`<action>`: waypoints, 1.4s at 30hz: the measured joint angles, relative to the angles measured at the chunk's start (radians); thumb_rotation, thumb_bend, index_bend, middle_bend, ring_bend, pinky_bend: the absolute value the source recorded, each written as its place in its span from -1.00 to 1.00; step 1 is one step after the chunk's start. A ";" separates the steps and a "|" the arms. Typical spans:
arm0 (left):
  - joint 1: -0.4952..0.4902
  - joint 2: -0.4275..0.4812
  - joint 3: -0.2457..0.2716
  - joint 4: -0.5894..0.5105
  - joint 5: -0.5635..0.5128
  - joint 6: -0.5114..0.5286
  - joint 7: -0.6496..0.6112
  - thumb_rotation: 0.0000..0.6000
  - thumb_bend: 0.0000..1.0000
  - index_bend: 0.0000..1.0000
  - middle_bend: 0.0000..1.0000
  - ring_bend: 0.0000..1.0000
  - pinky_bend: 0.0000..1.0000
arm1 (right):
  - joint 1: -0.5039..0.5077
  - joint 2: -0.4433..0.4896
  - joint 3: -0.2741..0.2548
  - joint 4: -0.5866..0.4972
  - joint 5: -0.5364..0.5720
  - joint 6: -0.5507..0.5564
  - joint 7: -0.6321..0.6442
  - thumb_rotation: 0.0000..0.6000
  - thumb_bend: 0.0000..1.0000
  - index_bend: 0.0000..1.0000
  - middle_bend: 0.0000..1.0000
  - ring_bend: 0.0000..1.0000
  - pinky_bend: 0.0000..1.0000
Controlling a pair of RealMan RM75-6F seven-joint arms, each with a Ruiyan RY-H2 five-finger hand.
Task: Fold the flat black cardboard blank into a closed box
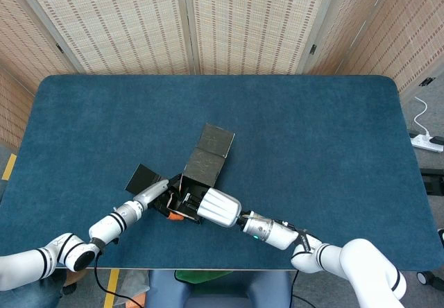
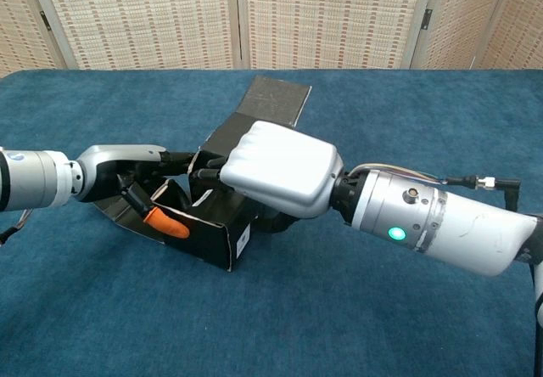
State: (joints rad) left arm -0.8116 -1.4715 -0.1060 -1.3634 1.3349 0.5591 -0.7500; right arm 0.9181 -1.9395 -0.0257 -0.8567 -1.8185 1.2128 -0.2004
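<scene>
Two robot hands — left robot hand, right robot hand — around box

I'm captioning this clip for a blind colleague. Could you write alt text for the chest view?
Two robot hands work a half-folded black cardboard box on a blue table: the right hand lies over its top, the left hand reaches into its open left side. A long flap extends behind, unfolded.

**Surroundings at the table**

A blue table cloth covered the table. Woven folding screens stood behind its far edge. At the right, a white power strip with its cable lay on the floor beside the table.
</scene>
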 measured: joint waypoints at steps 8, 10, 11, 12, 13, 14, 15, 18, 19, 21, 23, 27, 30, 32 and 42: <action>0.003 -0.015 -0.004 0.006 -0.008 0.004 0.024 1.00 -0.65 -0.51 -0.50 -0.23 0.03 | -0.004 0.007 0.007 -0.018 0.000 0.011 -0.027 1.00 -0.67 -0.40 -0.23 0.50 1.00; 0.004 -0.016 -0.006 0.007 -0.013 0.005 0.029 1.00 -0.65 -0.50 -0.49 -0.23 0.03 | -0.006 0.004 0.007 -0.014 -0.002 0.016 -0.028 1.00 -0.67 -0.36 -0.17 0.51 1.00; 0.005 -0.017 -0.006 0.007 -0.016 0.005 0.030 1.00 -0.66 -0.50 -0.49 -0.23 0.03 | -0.008 0.001 0.005 -0.011 -0.004 0.020 -0.028 1.00 -0.67 -0.31 -0.13 0.52 1.00; 0.006 -0.018 -0.007 0.008 -0.018 0.006 0.032 1.00 -0.65 -0.50 -0.48 -0.23 0.03 | -0.009 -0.001 0.004 -0.009 -0.005 0.024 -0.027 1.00 -0.67 -0.28 -0.11 0.52 1.00; 0.008 -0.019 -0.008 0.009 -0.021 0.006 0.034 1.00 -0.65 -0.50 -0.48 -0.23 0.03 | -0.011 -0.003 0.003 -0.006 -0.006 0.026 -0.025 1.00 -0.66 -0.23 -0.07 0.52 1.00; 0.009 -0.019 -0.009 0.010 -0.023 0.006 0.036 1.00 -0.65 -0.50 -0.48 -0.23 0.03 | -0.013 -0.005 0.000 -0.004 -0.007 0.027 -0.023 1.00 -0.66 -0.21 -0.05 0.52 1.00; 0.009 -0.019 -0.010 0.010 -0.024 0.006 0.037 1.00 -0.65 -0.50 -0.48 -0.23 0.03 | -0.015 -0.005 0.000 -0.003 -0.007 0.029 -0.022 1.00 -0.66 -0.18 -0.04 0.52 1.00; 0.011 -0.020 -0.011 0.011 -0.029 0.003 0.040 1.00 -0.65 -0.50 -0.49 -0.23 0.03 | -0.019 -0.007 -0.002 -0.002 -0.008 0.036 -0.019 1.00 -0.66 -0.12 -0.01 0.53 1.00; 0.012 -0.021 -0.013 0.011 -0.030 0.002 0.040 1.00 -0.65 -0.50 -0.49 -0.23 0.03 | -0.021 -0.008 -0.002 -0.002 -0.008 0.037 -0.019 1.00 -0.66 -0.09 0.00 0.53 1.00; 0.012 -0.022 -0.014 0.011 -0.031 0.001 0.040 1.00 -0.65 -0.50 -0.49 -0.23 0.03 | -0.024 -0.008 -0.003 -0.004 -0.007 0.035 -0.021 1.00 -0.66 -0.05 0.01 0.53 1.00; 0.013 -0.022 -0.016 0.008 -0.030 0.001 0.041 1.00 -0.65 -0.50 -0.49 -0.23 0.03 | -0.025 -0.007 -0.004 -0.005 -0.006 0.029 -0.024 1.00 -0.66 -0.01 0.02 0.53 1.00; 0.015 -0.022 -0.019 0.006 -0.031 0.002 0.043 1.00 -0.65 -0.50 -0.49 -0.23 0.03 | -0.027 -0.006 -0.005 -0.009 -0.001 0.016 -0.033 1.00 -0.66 0.01 0.02 0.53 1.00; 0.018 -0.021 -0.021 0.005 -0.034 0.001 0.045 1.00 -0.65 -0.50 -0.49 -0.23 0.04 | -0.027 -0.005 -0.005 -0.014 0.000 0.013 -0.034 1.00 -0.66 0.04 0.03 0.53 1.00; 0.019 -0.020 -0.022 0.003 -0.034 0.000 0.043 1.00 -0.65 -0.50 -0.49 -0.23 0.04 | -0.028 -0.005 -0.005 -0.016 0.001 0.009 -0.034 1.00 -0.66 0.05 0.04 0.53 1.00; 0.023 -0.016 -0.023 -0.014 -0.021 0.000 0.037 1.00 -0.63 -0.50 -0.48 -0.23 0.04 | -0.025 0.015 -0.007 -0.050 0.017 -0.051 -0.060 1.00 -0.64 0.13 0.13 0.53 1.00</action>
State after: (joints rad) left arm -0.7884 -1.4879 -0.1291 -1.3777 1.3138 0.5596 -0.7129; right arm 0.8934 -1.9249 -0.0329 -0.9065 -1.8010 1.1620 -0.2605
